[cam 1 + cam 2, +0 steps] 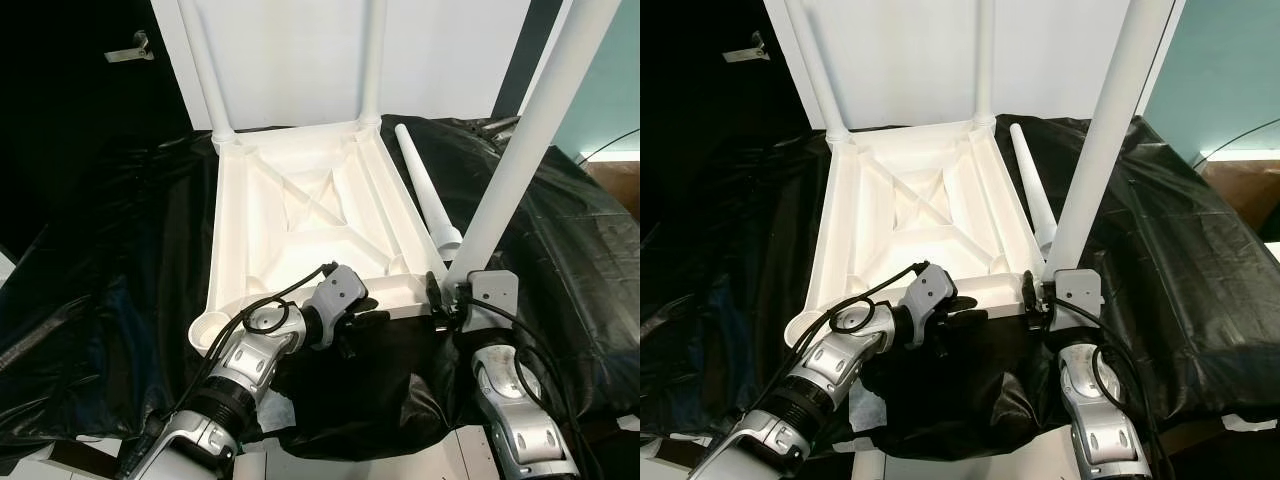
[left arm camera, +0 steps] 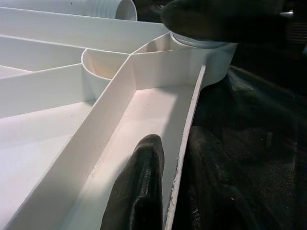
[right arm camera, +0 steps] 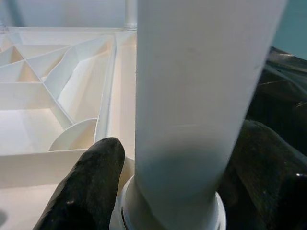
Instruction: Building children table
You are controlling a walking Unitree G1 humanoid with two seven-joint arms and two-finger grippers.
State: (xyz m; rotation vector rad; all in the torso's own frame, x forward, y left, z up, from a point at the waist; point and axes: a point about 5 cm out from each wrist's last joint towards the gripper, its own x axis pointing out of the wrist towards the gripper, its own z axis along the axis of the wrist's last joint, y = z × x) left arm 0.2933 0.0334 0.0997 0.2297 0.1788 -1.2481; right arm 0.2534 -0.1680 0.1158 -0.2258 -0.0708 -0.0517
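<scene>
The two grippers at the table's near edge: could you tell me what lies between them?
Between the left gripper and the right gripper, the eye views show a short stretch of the upturned white tabletop, its near rim bare, above the black sheet.

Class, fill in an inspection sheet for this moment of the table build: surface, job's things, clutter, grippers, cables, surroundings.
Surface: black plastic sheet, wrinkled, under everything.
Job's things: white tabletop lying upside down; two far legs standing in their sockets; near right leg upright at its corner; loose leg lying beside the tabletop; near left socket vacant.
Clutter: nothing seen.
Grippers: left gripper at the tabletop's near edge, jaws astride the rim; right gripper with jaws around the near right leg's base.
Cables: black cables looped over both wrists.
Surroundings: white wall behind; teal wall at right.
</scene>
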